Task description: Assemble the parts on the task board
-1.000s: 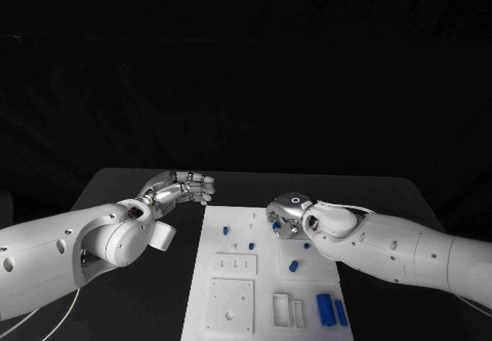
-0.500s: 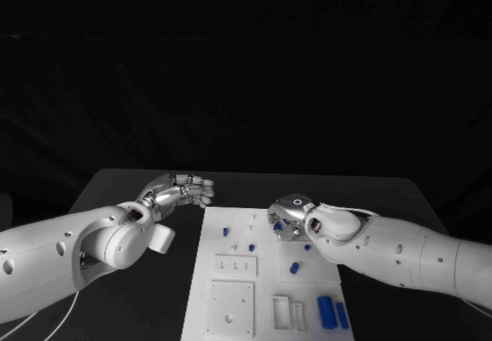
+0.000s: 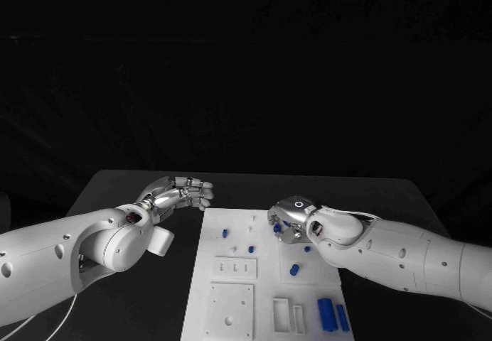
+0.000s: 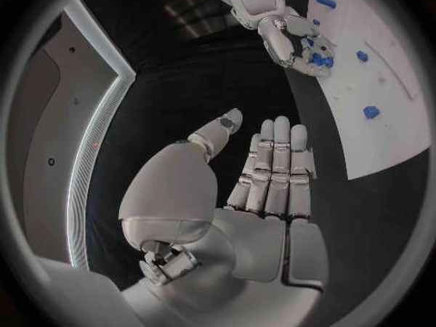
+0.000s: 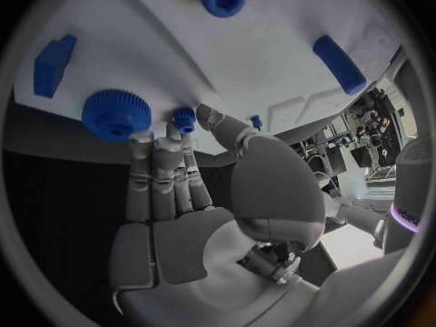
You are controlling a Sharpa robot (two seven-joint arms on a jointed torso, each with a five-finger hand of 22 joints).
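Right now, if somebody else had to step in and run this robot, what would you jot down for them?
Left hand: open, empty, over the black table beside the task board.
Right hand: over the board's far end, fingertips at a small blue part next to the blue gear; grip unclear.
Other blue parts lie loose on the board.
Assembly mostly left.

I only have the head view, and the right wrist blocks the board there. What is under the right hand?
Observer: A blue gear lies on the task board, just off the right hand's fingertips.
Operator: Is that hand holding anything?
Observer: A small blue part sits between its thumb tip and fingertips. I cannot tell whether it is pinched.
Operator: And the left hand?
Observer: The left wrist view shows the left hand with straight fingers and an empty palm, over the black table beside the board.
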